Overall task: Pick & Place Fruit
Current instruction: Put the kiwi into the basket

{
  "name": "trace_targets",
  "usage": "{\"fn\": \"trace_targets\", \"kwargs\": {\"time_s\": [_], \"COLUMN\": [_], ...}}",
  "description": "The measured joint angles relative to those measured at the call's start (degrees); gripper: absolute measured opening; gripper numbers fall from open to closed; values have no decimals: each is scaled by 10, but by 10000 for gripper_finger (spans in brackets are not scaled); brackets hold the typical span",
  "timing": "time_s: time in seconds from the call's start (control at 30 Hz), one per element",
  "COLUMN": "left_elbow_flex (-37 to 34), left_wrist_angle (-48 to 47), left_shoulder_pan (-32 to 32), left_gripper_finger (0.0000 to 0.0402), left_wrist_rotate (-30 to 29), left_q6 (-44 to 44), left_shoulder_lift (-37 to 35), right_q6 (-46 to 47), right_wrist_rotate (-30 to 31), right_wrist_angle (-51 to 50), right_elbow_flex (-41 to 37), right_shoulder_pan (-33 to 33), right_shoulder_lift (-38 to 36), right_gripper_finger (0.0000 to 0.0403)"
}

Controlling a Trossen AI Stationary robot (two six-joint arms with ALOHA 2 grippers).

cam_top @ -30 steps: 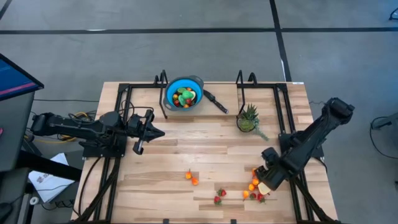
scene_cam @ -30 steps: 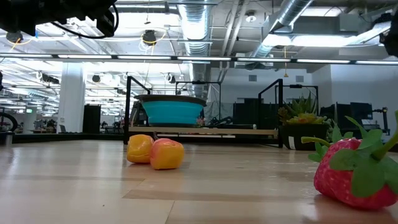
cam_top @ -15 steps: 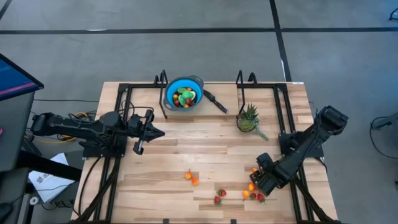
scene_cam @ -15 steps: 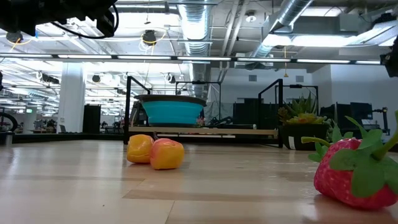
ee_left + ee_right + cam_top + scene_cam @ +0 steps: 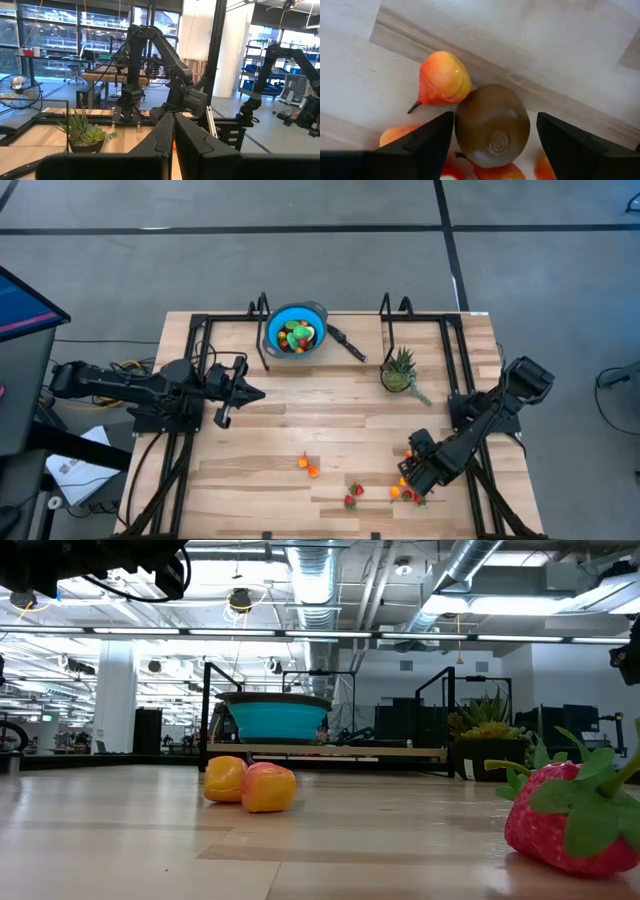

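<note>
Our two dark arms at the wooden table

We see the left arm (image 5: 140, 387) and right arm (image 5: 480, 425) as matte black jointed links, with yellowish cables trailing behind the left arm's base.

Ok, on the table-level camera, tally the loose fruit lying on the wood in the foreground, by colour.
Orange pieces: 2
Red strawberry: 1
Total: 3

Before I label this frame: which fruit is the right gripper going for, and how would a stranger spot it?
Find the fruit cluster near the wooden table's front right corner, where the right gripper hangs open. Between its fingers lies the kiwi, beside an orange pear-shaped piece. It is the only brown, smooth, egg-shaped fruit.
</note>
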Motion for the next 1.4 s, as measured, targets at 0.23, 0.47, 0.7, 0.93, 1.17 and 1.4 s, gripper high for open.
{"fn": "trace_targets", "kwargs": {"time_s": [0.23, 0.47, 0.7, 0.93, 1.17, 1.4], "left_elbow_flex": [0, 0, 0, 0, 0, 0], "left_wrist_angle": [-1, -2, -4, -4, -4, -4], "left_shoulder_pan": [0, 0, 0, 0, 0, 0], "left_gripper_finger": [8, 8, 8, 8, 8, 8], "left_wrist_rotate": [0, 0, 0, 0, 0, 0], "left_q6": [0, 0, 0, 0, 0, 0], "left_shoulder_lift": [0, 0, 0, 0, 0, 0], "right_q6": [0, 0, 0, 0, 0, 0], "right_wrist_rotate": [1, 4, 5, 6, 6, 6], "right_wrist_angle": [1, 1, 8, 9, 9, 7], "right_elbow_flex": [0, 0, 0, 0, 1, 8], "right_shoulder_pan": [0, 0, 0, 1, 1, 1], "right_shoulder_lift": [0, 0, 0, 0, -1, -1], "right_gripper_finger": [274, 274, 273, 245, 195, 212]}}
